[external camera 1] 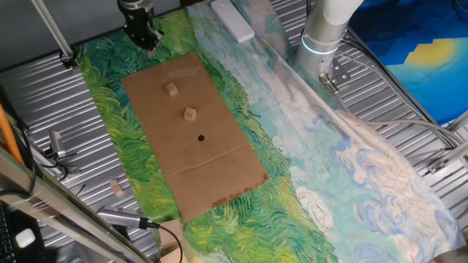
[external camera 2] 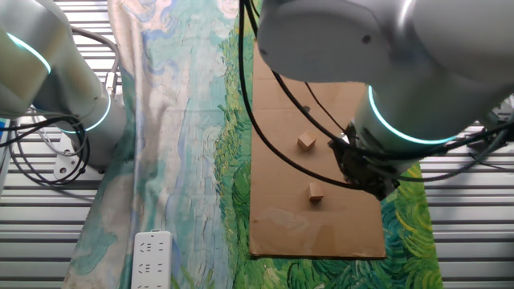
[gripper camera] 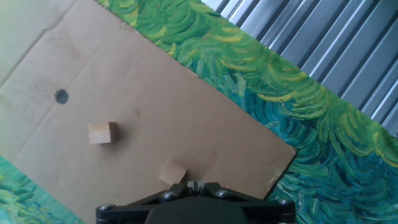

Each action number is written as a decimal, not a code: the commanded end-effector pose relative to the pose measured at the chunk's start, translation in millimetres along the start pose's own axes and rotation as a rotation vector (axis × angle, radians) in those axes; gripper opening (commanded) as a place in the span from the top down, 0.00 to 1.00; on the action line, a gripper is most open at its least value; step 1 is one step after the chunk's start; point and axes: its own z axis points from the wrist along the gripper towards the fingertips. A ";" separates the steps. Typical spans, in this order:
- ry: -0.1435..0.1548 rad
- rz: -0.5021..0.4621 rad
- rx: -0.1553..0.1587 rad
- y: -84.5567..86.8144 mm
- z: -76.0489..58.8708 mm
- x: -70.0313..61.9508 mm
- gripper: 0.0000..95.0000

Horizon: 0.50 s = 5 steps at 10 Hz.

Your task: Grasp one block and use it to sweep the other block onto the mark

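Two small wooden blocks lie on a brown cardboard sheet [external camera 1: 219, 168]. The far block [external camera 1: 171, 88] lies nearer my gripper and the near block [external camera 1: 189, 113] lies between it and the mark [external camera 1: 201, 137], a small black dot. My gripper [external camera 1: 148, 45] hangs above the sheet's far edge, apart from both blocks. In the hand view the gripper [gripper camera: 194, 185] has its fingertips together with nothing between them. There one block [gripper camera: 173, 172] lies just in front of it, the other block [gripper camera: 101, 132] further on, and the mark [gripper camera: 61, 96] beyond that.
A painted green and blue cloth [external camera 1: 307, 161] covers the table under the sheet. A white power strip [external camera 1: 232, 20] lies at the cloth's far edge. A second arm's base [external camera 1: 322, 36] stands on the right. A spare wooden block [external camera 1: 116, 188] lies off the cloth at the left.
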 end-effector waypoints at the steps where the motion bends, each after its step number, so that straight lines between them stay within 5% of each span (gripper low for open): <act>1: 0.001 0.016 -0.004 0.9 0.5 0.6 1.00; 4: -0.009 0.030 -0.016 0.9 0.5 0.6 1.00; 5: -0.037 0.048 -0.028 0.9 0.5 0.6 1.00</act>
